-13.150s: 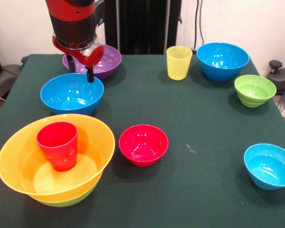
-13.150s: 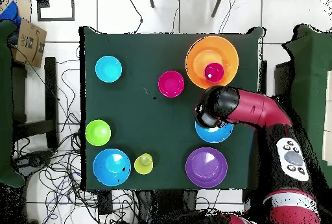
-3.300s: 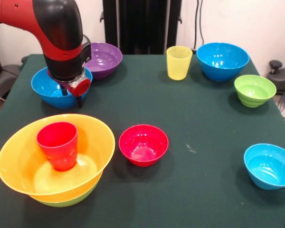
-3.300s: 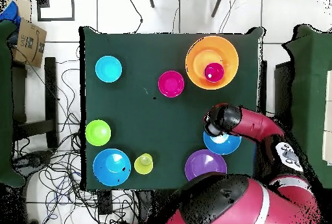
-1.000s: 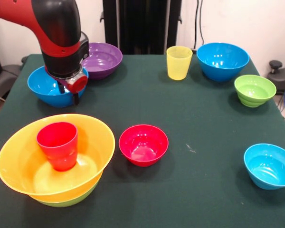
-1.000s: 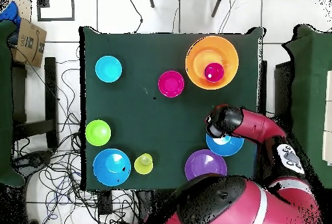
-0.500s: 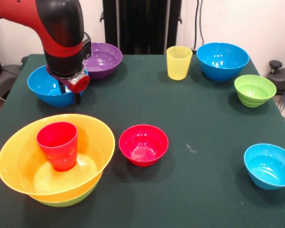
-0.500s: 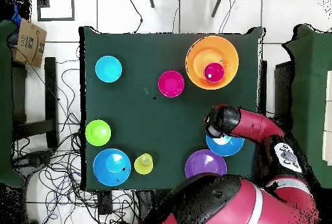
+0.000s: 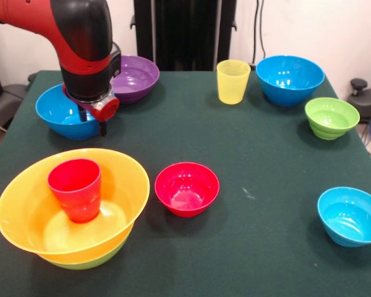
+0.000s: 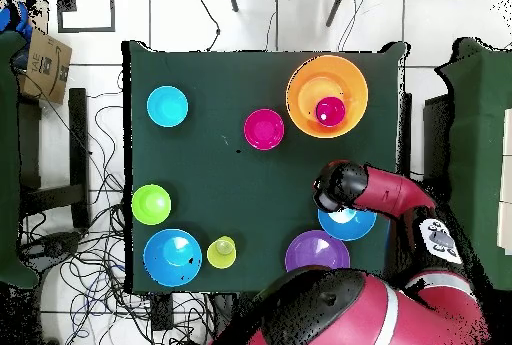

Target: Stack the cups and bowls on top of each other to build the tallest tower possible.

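The table [image 9: 272,142] is covered with matt dark green cloth. The bowls, among them the orange bowl [image 9: 25,210], red bowl [image 9: 187,188] and purple bowl [image 9: 136,77], look like smooth glossy plastic. The red cup [image 9: 75,189] is opaque and shiny; the yellow cup [image 9: 233,81] is translucent. The arm [image 9: 83,37] has smooth red and black casing.

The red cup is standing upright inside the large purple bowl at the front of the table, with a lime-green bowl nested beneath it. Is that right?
Not quite. The red cup stands upright in the large orange bowl, not a purple one; the front view shows it. The purple bowl sits empty at the far side. The lime-green bowl beneath is correct.
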`<action>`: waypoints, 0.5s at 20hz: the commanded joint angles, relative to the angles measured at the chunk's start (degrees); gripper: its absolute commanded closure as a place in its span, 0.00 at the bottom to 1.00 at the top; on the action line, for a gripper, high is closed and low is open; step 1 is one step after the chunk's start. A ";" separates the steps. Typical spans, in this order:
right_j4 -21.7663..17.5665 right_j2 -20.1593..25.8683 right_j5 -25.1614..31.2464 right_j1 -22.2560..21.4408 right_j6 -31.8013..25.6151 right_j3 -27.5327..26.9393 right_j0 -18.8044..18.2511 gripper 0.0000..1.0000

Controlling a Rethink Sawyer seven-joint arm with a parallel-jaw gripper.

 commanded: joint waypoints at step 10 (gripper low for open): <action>-3.20 4.98 -2.12 -0.34 -3.51 3.57 0.62 0.00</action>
